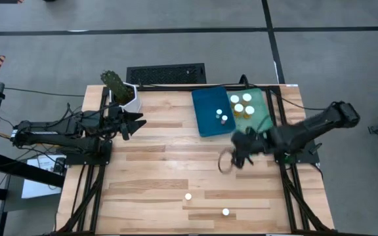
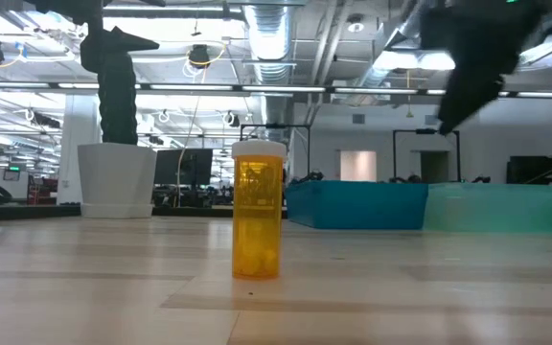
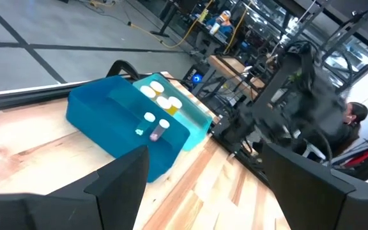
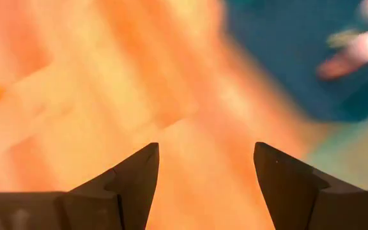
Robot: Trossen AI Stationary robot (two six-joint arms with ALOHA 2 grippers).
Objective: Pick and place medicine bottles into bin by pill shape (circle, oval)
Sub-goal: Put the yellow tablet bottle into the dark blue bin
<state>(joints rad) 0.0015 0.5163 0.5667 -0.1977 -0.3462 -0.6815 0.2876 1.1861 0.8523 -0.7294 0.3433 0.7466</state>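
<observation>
Two medicine bottles with white caps stand on the wood near the table's front edge, one (image 1: 188,196) left of the other (image 1: 226,212). In the low view one shows as an amber bottle (image 2: 258,209), upright on its base. A blue bin (image 1: 205,124) at the back, just right of the middle, holds two small bottles (image 1: 222,117). The green bin (image 1: 260,98) beside it holds several wider bottles (image 1: 241,103). My right gripper (image 1: 240,149) hangs open and empty above the table just in front of the bins; the right wrist view (image 4: 206,150) shows only wood between its fingers. My left gripper (image 1: 136,123) waits open at the far left.
A potted plant (image 1: 119,88) in a white pot stands at the table's far left corner. A cable loop (image 1: 225,162) hangs by my right gripper. Bare wood (image 1: 163,164) lies in the table's middle. A person (image 3: 353,116) sits in the room beyond the right arm.
</observation>
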